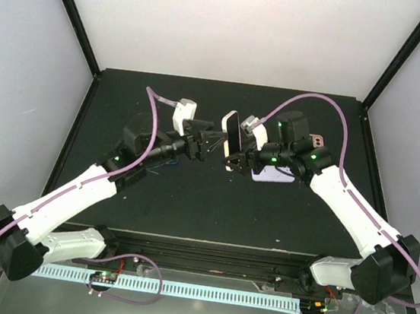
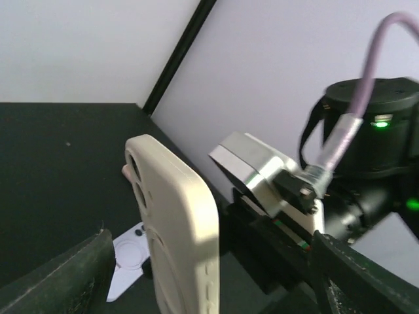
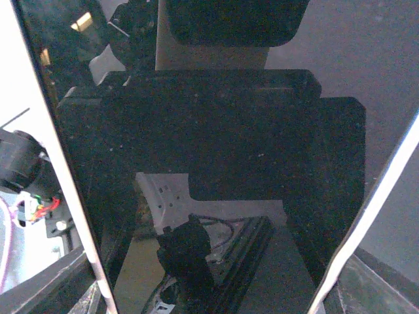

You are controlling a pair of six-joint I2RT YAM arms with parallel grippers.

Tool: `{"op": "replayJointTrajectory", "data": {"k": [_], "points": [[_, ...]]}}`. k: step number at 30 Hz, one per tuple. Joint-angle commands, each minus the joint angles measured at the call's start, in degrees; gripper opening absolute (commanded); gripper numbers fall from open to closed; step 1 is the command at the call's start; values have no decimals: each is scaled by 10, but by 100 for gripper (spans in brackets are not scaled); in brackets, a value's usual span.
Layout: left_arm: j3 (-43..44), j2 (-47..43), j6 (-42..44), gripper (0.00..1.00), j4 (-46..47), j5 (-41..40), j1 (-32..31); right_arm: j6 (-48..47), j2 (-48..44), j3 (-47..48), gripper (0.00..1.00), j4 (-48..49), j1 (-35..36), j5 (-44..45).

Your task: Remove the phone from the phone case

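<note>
The phone sits in a cream case and is held upright above the middle of the mat. My right gripper is shut on its long edges from the right. In the right wrist view the dark screen fills the frame, with the cream case rim down each side. The left wrist view shows the case's back with its camera cutout. My left gripper is open just left of the phone, its fingers spread wide to either side of the case.
A white case lies flat on the black mat under the right arm; it also shows in the left wrist view. A pink object lies behind the right wrist. The right wrist's camera block is close behind the phone.
</note>
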Motion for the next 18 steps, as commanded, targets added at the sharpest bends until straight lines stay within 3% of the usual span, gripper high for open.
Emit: {"op": "replayJointTrajectory", "data": {"k": [1, 7, 11, 16, 18], "points": [[26, 27, -12, 78, -14, -50, -15, -22, -20, 24, 43, 1, 17, 74], [43, 71, -40, 48, -7, -92, -30, -14, -12, 33, 42, 0, 31, 123], [43, 86, -56, 33, 12, -107, -35, -12, -11, 37, 40, -1, 47, 183], [50, 119, -76, 24, 39, -92, -36, -16, -6, 43, 39, -4, 66, 239], [61, 133, -79, 15, 41, -84, -37, -16, -3, 44, 39, -4, 70, 252]]}}
